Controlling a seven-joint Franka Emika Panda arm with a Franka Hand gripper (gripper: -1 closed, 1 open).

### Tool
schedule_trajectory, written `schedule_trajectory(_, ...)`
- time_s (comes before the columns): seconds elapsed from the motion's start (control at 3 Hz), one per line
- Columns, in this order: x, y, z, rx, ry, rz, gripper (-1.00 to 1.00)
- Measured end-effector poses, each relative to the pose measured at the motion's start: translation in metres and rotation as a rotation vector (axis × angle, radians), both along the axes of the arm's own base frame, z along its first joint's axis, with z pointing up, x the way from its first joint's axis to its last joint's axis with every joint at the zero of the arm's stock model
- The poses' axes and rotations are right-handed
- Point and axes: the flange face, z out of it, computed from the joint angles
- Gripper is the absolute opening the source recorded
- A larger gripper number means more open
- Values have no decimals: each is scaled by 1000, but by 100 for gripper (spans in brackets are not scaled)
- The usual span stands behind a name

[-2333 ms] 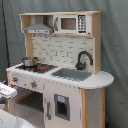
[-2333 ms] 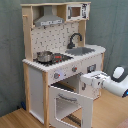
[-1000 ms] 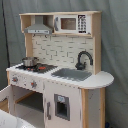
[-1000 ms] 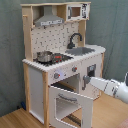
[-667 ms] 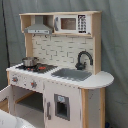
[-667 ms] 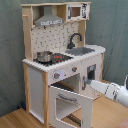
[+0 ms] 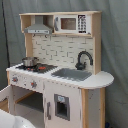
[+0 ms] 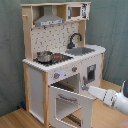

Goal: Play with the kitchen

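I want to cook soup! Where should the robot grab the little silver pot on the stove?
Best guess: take the silver pot by its rim, coming straight down from above. It sits upright and open-topped on the stovetop, and the space between it and the range hood looks clear. Its round wall would likely slip in a sideways grip. The arm is low, by the open oven door.

Even, soft indoor light — no glare, faint shadows under hood; both exterior views blurry throughout.
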Motion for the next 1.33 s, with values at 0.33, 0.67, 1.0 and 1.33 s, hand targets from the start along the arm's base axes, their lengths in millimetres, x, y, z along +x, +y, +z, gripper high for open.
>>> schedule_trajectory(0.33,-2,21,-12,38,22,31,100)
schedule_trajectory(0.67,-3,43,-22,83,46,63,100)
schedule_trajectory(1.0,-3,58,-30,118,67,84,100)
schedule_trajectory(1.33,-1,77,-43,173,101,111,100)
